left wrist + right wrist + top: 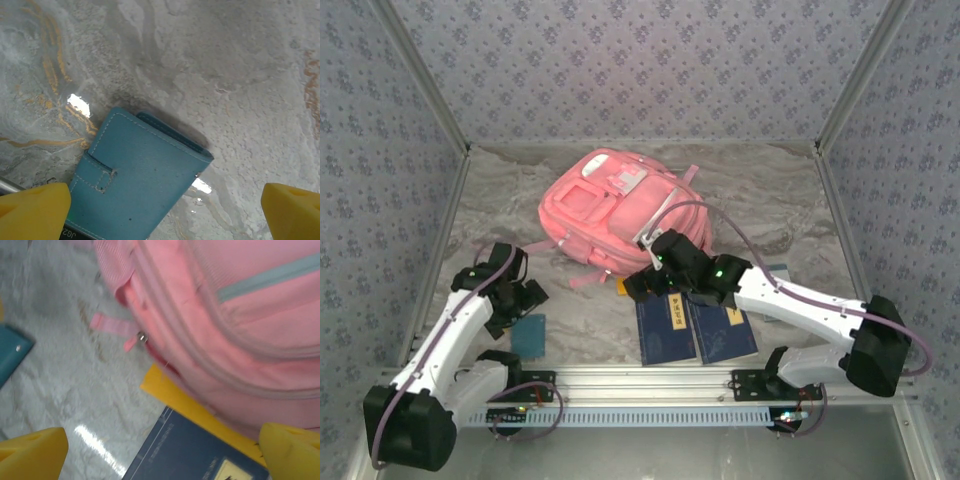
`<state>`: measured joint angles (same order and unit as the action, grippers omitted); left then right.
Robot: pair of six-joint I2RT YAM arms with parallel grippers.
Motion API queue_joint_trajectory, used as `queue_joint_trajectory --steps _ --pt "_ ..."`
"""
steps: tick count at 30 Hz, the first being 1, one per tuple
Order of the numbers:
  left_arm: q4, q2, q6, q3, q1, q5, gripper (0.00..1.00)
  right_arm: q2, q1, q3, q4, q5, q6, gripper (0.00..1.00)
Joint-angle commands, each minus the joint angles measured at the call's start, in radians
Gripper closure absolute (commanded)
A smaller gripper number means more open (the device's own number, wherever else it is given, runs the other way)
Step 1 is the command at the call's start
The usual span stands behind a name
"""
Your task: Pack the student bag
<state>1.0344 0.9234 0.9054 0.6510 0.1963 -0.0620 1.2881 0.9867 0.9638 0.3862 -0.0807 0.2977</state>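
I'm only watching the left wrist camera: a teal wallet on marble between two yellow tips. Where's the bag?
Observer: The pink backpack lies farther back, mid-table, apart from the wallet.
Visitor: Is the other arm busy?
Observer: The right gripper hangs open at the backpack's near edge, holding nothing.
Visitor: Anything else to pack?
Observer: Two dark blue booklets lie side by side in front of the backpack.

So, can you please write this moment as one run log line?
left pincer: open, over teal wallet | right pincer: open, at student bag near edge | blue books: on table, outside bag
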Motion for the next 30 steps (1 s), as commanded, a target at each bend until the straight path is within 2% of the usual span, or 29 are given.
queue_joint_trajectory --steps 1,7,10,14,20,27,30 --pt "-0.036 -0.016 0.082 -0.048 0.0 -0.005 0.02 0.016 0.025 -0.019 0.0 0.065 -0.015 0.0" --pt "-0.14 -0.017 0.143 -0.176 0.002 0.089 0.02 0.039 0.034 -0.031 -0.011 0.099 -0.006 0.0" --pt "-0.283 -0.066 0.186 -0.248 0.009 0.219 0.02 0.068 0.039 -0.033 -0.025 0.12 0.005 0.0" --pt "-0.456 -0.143 0.293 -0.329 0.062 0.311 0.02 0.122 0.052 -0.027 -0.06 0.17 0.018 0.0" --pt "-0.589 -0.209 0.382 -0.362 0.141 0.354 0.03 0.227 0.072 0.02 -0.09 0.249 0.023 0.0" --pt "-0.684 -0.22 0.412 -0.401 0.159 0.406 0.04 0.361 0.061 0.095 -0.105 0.412 0.042 0.0" --pt "-0.605 -0.242 0.374 -0.366 0.158 0.391 0.05 0.394 0.034 0.102 -0.158 0.503 0.089 0.01"
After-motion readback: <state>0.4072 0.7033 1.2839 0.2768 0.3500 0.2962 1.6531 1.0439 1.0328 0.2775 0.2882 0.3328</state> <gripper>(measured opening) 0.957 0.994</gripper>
